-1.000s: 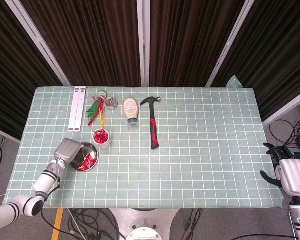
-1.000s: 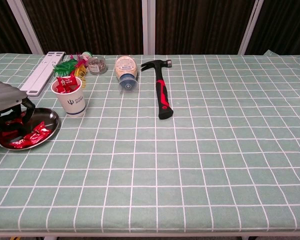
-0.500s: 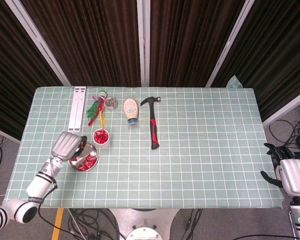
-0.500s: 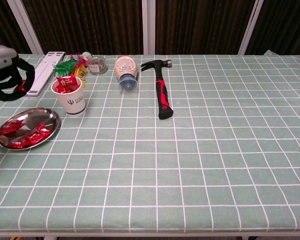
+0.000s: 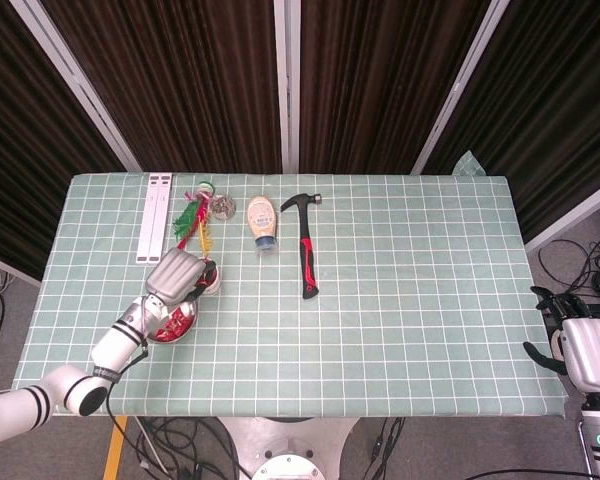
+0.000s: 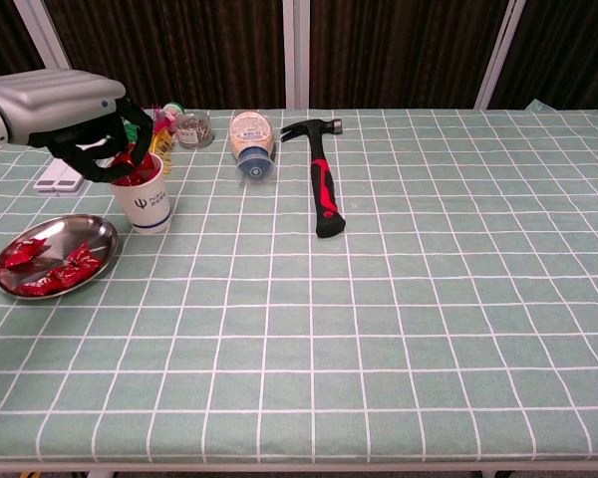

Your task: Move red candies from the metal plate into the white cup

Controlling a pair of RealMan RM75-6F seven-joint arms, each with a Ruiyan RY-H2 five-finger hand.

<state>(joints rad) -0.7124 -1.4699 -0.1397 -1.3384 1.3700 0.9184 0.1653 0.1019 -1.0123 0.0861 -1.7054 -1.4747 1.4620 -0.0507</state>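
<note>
Now that the left hand (image 6: 95,139) has lifted off the shallow round metal plate (image 6: 105,237) and swung over the mouth of the white paper cup (image 6: 148,204), where a second ago it was low among the wrappers, the carry leg of this trip looks nearly finished and what remains is the release. Its dark fingers (image 6: 115,149) curl downward around something red just above the rim, so it appears to be holding a red foil-wrapped candy (image 6: 130,159), though the curled fingers hide how firmly. The cup already shows crinkled red wrappers heaped at its top, and several more red candies (image 6: 50,269) lie on the plate's polished, mirror-bright dish beside it, so further trips are needed. The right hand (image 5: 585,350) hangs off the table's right edge, well apart from everything, fingers loosely spread and empty. The green checked tablecloth (image 6: 399,319) is soft and slightly rippled. Behind the cup lie a hammer with a red-and-black rubber grip (image 6: 324,194), a squat tan plastic squeeze bottle (image 6: 251,139) on its side, a small clear jar (image 6: 191,129), a bundle of red and green feathery strands (image 5: 192,218) and two flat white strips (image 5: 153,230).
</note>
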